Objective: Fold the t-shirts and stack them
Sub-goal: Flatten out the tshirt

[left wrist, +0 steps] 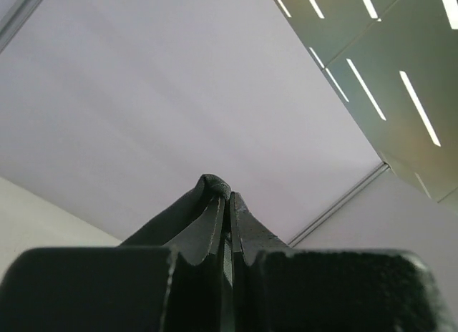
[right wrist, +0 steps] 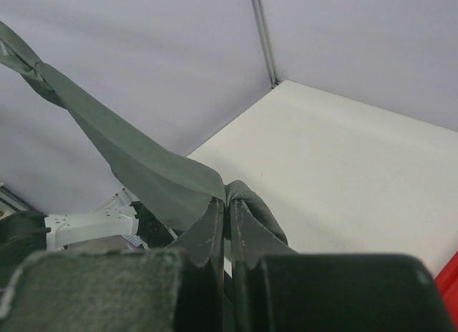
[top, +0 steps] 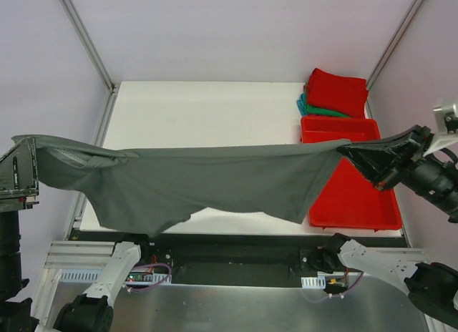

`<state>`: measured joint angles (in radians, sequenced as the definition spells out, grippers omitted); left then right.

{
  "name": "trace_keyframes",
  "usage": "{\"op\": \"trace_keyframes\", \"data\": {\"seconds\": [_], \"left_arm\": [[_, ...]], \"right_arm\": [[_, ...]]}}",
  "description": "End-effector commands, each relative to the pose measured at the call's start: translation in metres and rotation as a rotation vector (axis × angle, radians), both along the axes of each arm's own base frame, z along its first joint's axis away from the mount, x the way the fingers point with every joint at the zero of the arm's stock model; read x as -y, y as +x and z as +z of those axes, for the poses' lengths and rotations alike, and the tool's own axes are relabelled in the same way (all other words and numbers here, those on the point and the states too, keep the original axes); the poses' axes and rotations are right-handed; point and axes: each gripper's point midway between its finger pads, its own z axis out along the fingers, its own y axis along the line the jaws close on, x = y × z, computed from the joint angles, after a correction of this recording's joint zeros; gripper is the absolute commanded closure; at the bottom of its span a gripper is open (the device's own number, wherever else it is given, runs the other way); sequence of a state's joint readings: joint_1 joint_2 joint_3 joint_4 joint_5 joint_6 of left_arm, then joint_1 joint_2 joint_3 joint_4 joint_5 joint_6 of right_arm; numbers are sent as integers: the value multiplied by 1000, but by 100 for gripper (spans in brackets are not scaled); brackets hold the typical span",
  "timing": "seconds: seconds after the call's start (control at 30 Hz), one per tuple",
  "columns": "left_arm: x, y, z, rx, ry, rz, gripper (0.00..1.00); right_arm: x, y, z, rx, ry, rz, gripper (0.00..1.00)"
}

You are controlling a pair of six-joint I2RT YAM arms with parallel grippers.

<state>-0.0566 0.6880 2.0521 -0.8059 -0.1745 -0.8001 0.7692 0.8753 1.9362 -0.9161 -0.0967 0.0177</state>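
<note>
The dark charcoal-grey t-shirt (top: 207, 178) hangs stretched in the air across the near half of the table, held at both ends. My left gripper (top: 27, 147) is shut on its left corner; in the left wrist view (left wrist: 227, 196) a fold of grey cloth (left wrist: 213, 182) sits pinched at the fingertips. My right gripper (top: 351, 147) is shut on its right corner; in the right wrist view (right wrist: 228, 201) the cloth (right wrist: 143, 160) runs away to the upper left. A folded red t-shirt (top: 336, 92) lies on a folded teal-green t-shirt (top: 309, 109) at the far right.
A rigid red plastic tray (top: 354, 196) stands on the right side of the white table (top: 207, 110), partly under the held shirt. Metal frame posts (top: 86, 38) rise at the back corners. The enclosure walls stand close on both sides.
</note>
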Motion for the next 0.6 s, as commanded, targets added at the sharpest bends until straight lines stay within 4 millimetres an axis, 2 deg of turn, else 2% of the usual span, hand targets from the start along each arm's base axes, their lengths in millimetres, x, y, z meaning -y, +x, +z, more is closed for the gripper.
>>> {"op": "trace_keyframes", "data": {"seconds": [0.0,0.1,0.2,0.27,0.33,0.43,0.5,0.57], "left_arm": [[7,34,11,-33,92,-1,100],[-2,72,1,-101,101,56,100],[1,130,-18,-195,153,61,100],[2,171,-33,-262,192,60,100],[5,217,-56,-341,246,54,100],[10,289,-104,-458,344,28,100],[13,337,-147,-528,428,11,100],[15,380,-199,-615,476,-11,100]], "right_arm": [[-1,8,-5,-6,-68,-17,99],[8,46,-19,-31,-134,-197,100],[24,91,-36,-51,-240,-430,100],[31,123,-55,-68,-354,-573,100],[26,155,-83,-125,-416,-621,99],[13,208,-141,-247,-435,-594,100],[1,241,-179,-305,-428,-553,100],[-15,270,-222,-353,-437,-490,100]]}}
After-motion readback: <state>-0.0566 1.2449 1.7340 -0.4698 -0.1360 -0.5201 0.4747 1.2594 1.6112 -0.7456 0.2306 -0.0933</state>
